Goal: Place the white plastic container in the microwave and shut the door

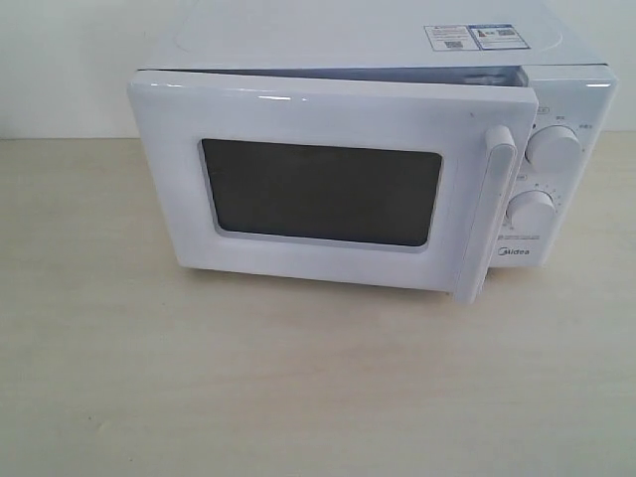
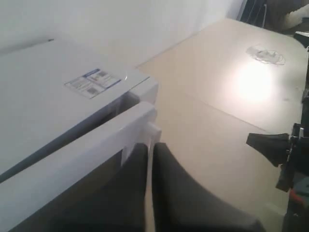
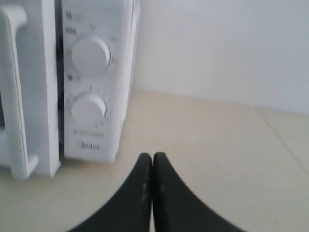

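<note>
Pale counter [image 1: 298,397] carries the microwave [image 1: 348,35] near its far edge, door [image 1: 328,109] ajar, container unseen, presumably inside; with left jaws and right jaws both together, push the door squarely near its handle [image 1: 497,189] until latched.

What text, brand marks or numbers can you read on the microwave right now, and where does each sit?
"Midea": on the microwave, on its control panel below the lower dial.
Stickers on the top: printed text and codes, too small to read.
Markings around the upper dial and the lower dial: too small and blurred to read.
Line of print just above the brand name: unreadable.
</note>
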Robot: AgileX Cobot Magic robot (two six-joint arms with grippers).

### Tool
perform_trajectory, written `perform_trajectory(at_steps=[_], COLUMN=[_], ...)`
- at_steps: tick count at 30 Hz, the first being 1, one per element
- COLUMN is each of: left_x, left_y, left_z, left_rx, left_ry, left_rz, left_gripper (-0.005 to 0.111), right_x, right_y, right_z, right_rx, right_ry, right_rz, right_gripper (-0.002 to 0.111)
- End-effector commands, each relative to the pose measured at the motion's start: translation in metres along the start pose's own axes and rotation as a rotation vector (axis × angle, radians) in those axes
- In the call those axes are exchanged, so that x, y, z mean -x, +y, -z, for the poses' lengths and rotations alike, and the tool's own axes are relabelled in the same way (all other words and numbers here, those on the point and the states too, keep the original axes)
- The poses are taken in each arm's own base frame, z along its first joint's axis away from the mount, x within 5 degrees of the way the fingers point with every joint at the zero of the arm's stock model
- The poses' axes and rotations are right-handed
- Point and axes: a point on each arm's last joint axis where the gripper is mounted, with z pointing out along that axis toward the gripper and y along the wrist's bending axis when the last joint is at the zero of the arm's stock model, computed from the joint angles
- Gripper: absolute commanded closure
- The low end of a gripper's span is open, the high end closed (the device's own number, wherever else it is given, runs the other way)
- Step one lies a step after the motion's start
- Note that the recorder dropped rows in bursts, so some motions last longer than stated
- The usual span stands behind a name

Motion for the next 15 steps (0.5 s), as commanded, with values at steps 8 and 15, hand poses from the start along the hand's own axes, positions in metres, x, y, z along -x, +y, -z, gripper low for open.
perform_trajectory(at_steps=[8,15], left_x=[0.018,0.009], left_y=[-0.078,-0.102], left_z=[0.093,0.121], left_rx=[-0.011,0.003], left_ry=[-0.214,-0.22], left_rz=[-0.087,-0.116], left_gripper=[0.102,0.102], right_x=[0.039,0.052], right_y=[-0.001,-0.002], right_z=[0.009,0.017], right_rx=[-0.009,0.028], right_ry=[-0.438,-0.608], right_rz=[0.002,-0.17], right_gripper=[0.108,0.108])
